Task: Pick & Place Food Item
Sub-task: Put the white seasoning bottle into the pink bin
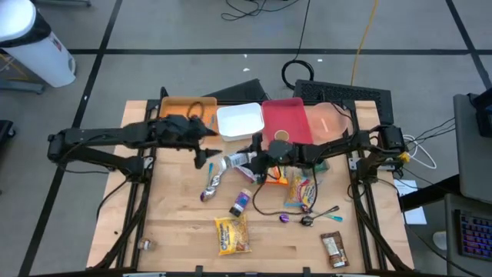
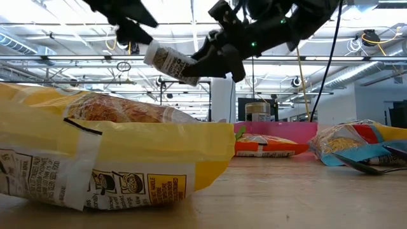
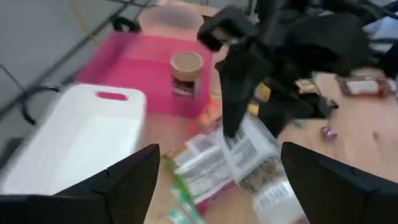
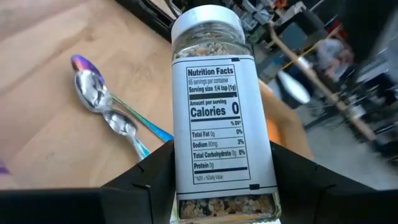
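**Right gripper holds seasoning jar above mid-tabletop**

Right gripper [image 1: 247, 163]: over the middle of the tabletop [image 1: 177, 223], just in front of the white bin [image 1: 238, 121]. Jaws pinched on a seasoning jar [image 4: 214, 118], fingers on either side of its lower half. White lid, white nutrition-facts label, speckled contents showing through the glass at top and bottom. The low view shows the jar [image 2: 170, 62] held clear of the wood and tilted, lid end toward the left arm.

Left gripper [image 1: 206, 151]: over the tabletop near the back edge, just beside the jar and the white bin's front left corner. Jaws spread, nothing between them; the left wrist view looks between its fingers [image 3: 124, 180] at the jar [image 3: 239, 158] and the right gripper [image 3: 239, 81].

Along the back edge, left to right: orange bin [image 1: 178, 105], white bin, pink bin [image 1: 296, 115] with a small brown-lidded cup [image 1: 281, 136] in it, translucent orange bin [image 1: 330, 123].

On the wood:
- yellow snack bag [image 1: 232, 234], near the front edge, centre
- brown bar [image 1: 333, 249], front right corner
- spoons [image 1: 319, 216], right of centre
- colourful bag [image 1: 300, 194], beside the spoons, toward the back
- shiny metal spoons [image 1: 213, 185] and small dark bottle [image 1: 241, 203], left of centre
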Robot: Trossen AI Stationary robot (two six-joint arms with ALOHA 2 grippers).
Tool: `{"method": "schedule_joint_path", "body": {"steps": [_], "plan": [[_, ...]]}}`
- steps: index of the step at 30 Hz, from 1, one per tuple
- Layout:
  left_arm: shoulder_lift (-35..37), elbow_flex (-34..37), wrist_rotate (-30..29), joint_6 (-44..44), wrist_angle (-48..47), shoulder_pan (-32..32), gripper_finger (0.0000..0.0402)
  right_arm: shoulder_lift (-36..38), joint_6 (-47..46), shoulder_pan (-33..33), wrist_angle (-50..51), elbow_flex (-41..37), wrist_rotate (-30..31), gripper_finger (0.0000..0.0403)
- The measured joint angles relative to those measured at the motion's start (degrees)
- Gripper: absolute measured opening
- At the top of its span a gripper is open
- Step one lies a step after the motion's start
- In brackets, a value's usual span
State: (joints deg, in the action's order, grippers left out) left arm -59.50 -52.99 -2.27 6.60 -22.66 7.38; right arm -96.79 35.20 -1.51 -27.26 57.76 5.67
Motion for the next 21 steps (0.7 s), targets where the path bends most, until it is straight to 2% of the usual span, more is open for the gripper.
{"method": "schedule_joint_path", "body": {"steps": [3, 6, 9, 13, 16, 21], "plan": [[4.3, -1.2, -1.3, -2.7, -1.6, -1.2, 0.0344, 0.0, -6.3, -2.7, -1.9, 0.0, -6.7, 0.0195], [9.5, -1.2, -2.7, -3.6, -2.8, -2.9, 0.0344, 0.0, -15.6, -5.9, -6.2, 0.0, -18.0, 0.0195], [13.2, -1.2, -7.8, -3.6, -4.3, -5.3, 0.0344, 0.0, -23.6, -8.5, -11.2, 0.0, -27.6, 0.0195], [14.8, 0.0, -16.9, -3.5, -5.3, -9.2, 0.0344, 0.0, -28.8, -9.8, -16.4, 0.0, -31.4, 0.0195], [14.2, 2.9, -22.4, -3.5, -2.8, -11.8, 0.0344, 0.0, -30.4, -9.6, -19.6, 0.0, -33.0, 0.0195], [12.5, 11.2, -24.7, -4.6, 9.0, -14.6, 0.0344, 0.0, -33.0, -9.0, -21.8, 0.0, -32.8, 0.0195]]}}
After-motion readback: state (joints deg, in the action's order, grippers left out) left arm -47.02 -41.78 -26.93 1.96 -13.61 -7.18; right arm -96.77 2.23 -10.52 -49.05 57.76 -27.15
